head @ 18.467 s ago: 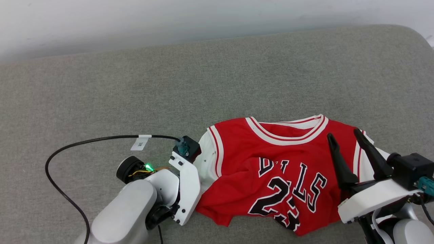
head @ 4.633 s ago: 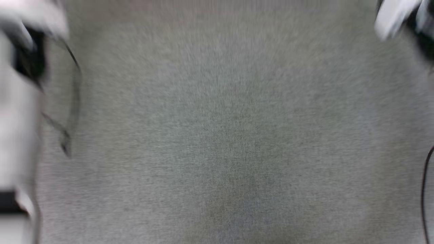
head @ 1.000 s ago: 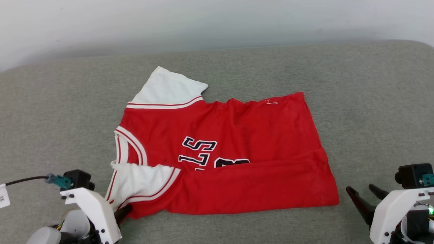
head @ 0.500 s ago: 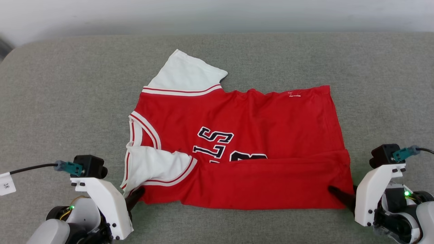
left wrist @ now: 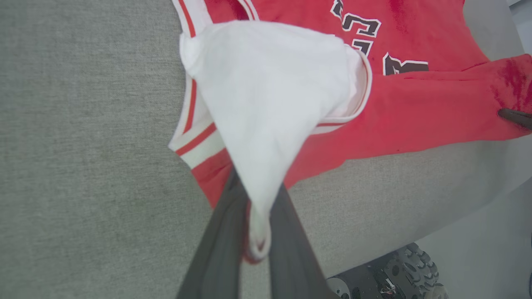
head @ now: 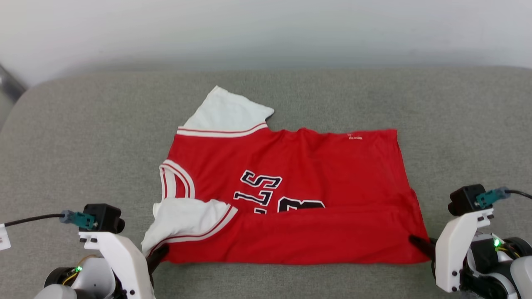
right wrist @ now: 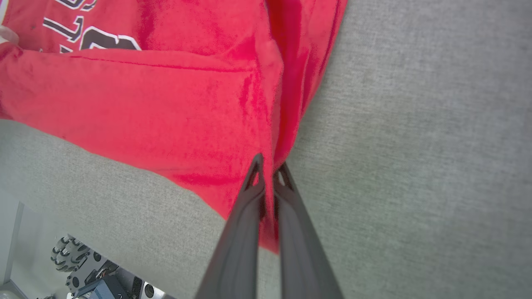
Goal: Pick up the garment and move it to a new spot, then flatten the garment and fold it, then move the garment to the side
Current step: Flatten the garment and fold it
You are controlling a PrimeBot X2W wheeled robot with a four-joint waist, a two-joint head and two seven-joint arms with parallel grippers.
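The garment (head: 299, 178), a red jersey with white sleeves and black lettering, lies sideways on the grey cushion, its near long edge folded over toward the middle. My left gripper (head: 160, 252) is shut on the white sleeve corner at the near left; the left wrist view shows that cloth (left wrist: 266, 108) pinched between the fingers (left wrist: 224, 232). My right gripper (head: 417, 243) is shut on the red hem corner at the near right, and the right wrist view shows the red cloth (right wrist: 174, 104) caught between the closed fingertips (right wrist: 255, 174).
The grey cushion (head: 83, 137) spreads wide on both sides of the jersey and behind it, up to a pale wall. Its front edge drops off close to both grippers, with the robot's wheeled base (left wrist: 390, 274) below. A black cable (head: 29, 219) trails from the left wrist.
My right gripper has come down at the jersey's near right corner and shut on it. The left gripper has shut on the sleeve. The head camera shifted.
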